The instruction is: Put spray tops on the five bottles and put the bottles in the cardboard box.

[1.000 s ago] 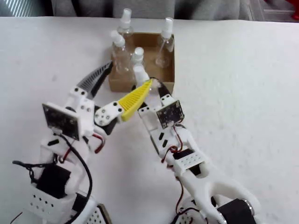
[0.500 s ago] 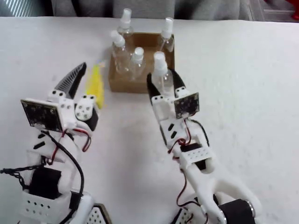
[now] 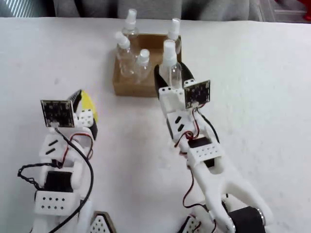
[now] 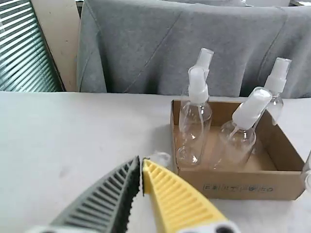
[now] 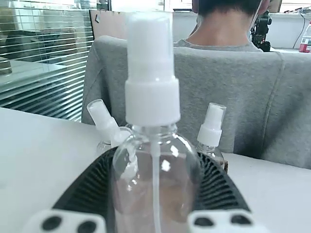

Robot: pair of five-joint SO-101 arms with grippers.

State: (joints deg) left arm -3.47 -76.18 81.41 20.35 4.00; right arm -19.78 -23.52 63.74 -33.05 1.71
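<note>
Cardboard box [image 3: 130, 89] sits toward the far side of the white worktop [image 3: 252, 73], and from where I stand four bottles [image 3: 125, 51] are standing inside it, each with a white spray top on. The fifth bottle [image 3: 169, 62], clear and also capped, is upright in the right pincer [image 3: 172, 77], whose black fingers are clamped around its belly. It hangs at the near right-hand corner of the box, though I cannot tell whether it is over the rim or just short of it. The left pincer [image 4: 140, 167] is well back on its own side of the worktop, its grey and yellow fingers pressed together with nothing between them. By my reckoning the capping is done and this is the last bottle going in. What is wanted next is to carry it over the free space on the right side of the box, lower it straight so it does not knock its neighbours, then let go.
</note>
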